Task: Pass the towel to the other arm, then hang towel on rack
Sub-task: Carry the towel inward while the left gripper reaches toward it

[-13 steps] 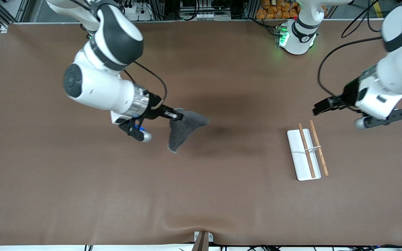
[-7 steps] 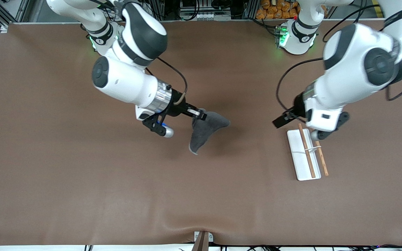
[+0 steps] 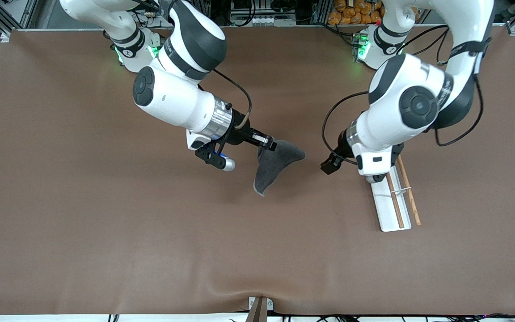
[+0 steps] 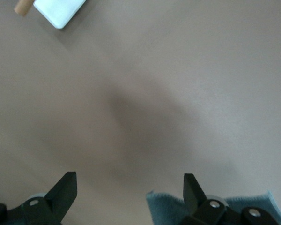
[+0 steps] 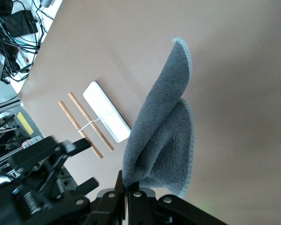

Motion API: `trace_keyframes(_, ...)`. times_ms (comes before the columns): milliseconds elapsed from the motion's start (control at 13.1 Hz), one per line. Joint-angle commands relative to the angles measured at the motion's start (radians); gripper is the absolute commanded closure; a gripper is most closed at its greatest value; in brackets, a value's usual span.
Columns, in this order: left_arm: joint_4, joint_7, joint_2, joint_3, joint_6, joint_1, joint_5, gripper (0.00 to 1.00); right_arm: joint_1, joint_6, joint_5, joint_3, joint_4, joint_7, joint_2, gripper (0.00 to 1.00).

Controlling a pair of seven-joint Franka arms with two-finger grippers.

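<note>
Right claw (image 3: 272, 145) is clamped tight on the towel (image 3: 277, 164), dangling it over mid-table so the left claw (image 3: 329, 166), wide open and empty beside the rack (image 3: 389, 203), can take it.

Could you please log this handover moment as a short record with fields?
towel: hanging from the right gripper, folded, off the table
right gripper: jaws shut on a towel corner, over mid-table
left gripper: jaws open, empty, over the table between towel and rack, apart from the towel
rack: on the table toward the left arm's end, partly under the left arm, nothing hung on it
stage: handover not yet made
</note>
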Motion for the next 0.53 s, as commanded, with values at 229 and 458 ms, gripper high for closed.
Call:
trace_keyframes(229,0.010,-0.204,0.043,0.004,0.055,-0.013,-0.014,0.00,0.023,0.019,0.027,-0.011,0.033,0.011,0.023,1.00)
trace_keyframes(458,0.009,-0.341,0.049,0.001,0.055,-0.032,-0.018,0.00,0.023,0.019,0.027,-0.011,0.032,0.011,0.023,1.00)
